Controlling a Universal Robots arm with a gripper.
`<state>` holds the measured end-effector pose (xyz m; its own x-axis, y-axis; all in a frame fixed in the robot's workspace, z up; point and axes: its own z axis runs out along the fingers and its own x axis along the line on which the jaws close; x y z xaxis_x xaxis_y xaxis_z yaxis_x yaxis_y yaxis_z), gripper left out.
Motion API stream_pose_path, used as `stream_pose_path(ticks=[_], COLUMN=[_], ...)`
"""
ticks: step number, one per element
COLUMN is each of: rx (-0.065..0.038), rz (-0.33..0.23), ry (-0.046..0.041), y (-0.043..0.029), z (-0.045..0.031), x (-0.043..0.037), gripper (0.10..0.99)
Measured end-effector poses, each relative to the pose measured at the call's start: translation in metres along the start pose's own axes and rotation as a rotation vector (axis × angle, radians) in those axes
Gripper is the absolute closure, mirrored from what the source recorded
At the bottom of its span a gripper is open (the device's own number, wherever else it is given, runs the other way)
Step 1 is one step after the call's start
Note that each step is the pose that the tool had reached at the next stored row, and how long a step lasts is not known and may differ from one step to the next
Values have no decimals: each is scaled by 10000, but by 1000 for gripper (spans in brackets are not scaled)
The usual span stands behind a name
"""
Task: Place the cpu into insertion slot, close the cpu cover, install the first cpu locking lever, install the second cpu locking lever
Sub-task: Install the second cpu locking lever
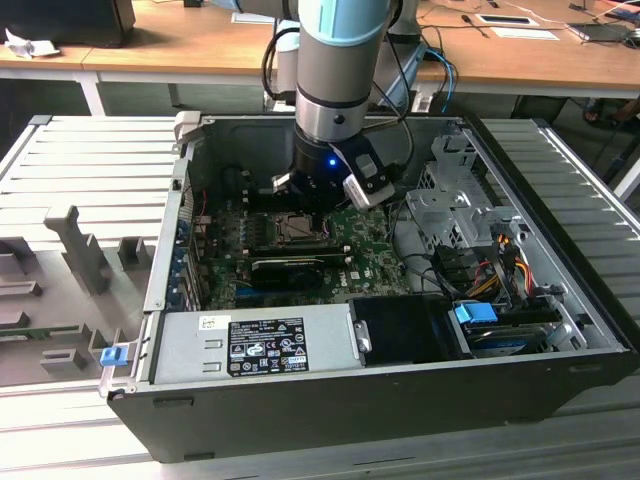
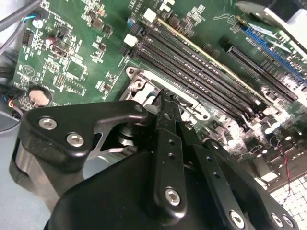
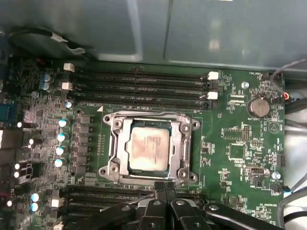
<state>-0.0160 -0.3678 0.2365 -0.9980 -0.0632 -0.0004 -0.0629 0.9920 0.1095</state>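
Inside the open computer case, on the green board: cpu lying flat in the insertion slot, framed by the cpu cover, which looks folded down over its rim. Gripper poised just beside the socket, at about 3 o'clock of it in the exterior view, so chip toward 9 o'clock from the tips. Fingers pressed together, nothing visibly pinched between them; contact with a locking lever impossible to tell.
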Motion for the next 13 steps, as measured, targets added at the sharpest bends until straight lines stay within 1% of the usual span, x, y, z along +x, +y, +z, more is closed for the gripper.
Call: stream_pose_path(ticks=[1,2,3,4,8,9,10,11,13], rx=[-263,-423,-559,-567,-601,-621,-679,-748,-777], rz=[-1,-2,-3,-3,-61,-71,-83,-98,-125], ry=[-16,-26,-35,-35,-25,-26,-30,-35,-34], y=[-12,-25,-62,-104,-168,-176,-196,-213,-220], z=[0,0,-2,-4,-4,-4,-3,3,6], x=[1,1,4,7,12,14,22,49,133], gripper=[980,980,980,980,980,980,980,980,980])
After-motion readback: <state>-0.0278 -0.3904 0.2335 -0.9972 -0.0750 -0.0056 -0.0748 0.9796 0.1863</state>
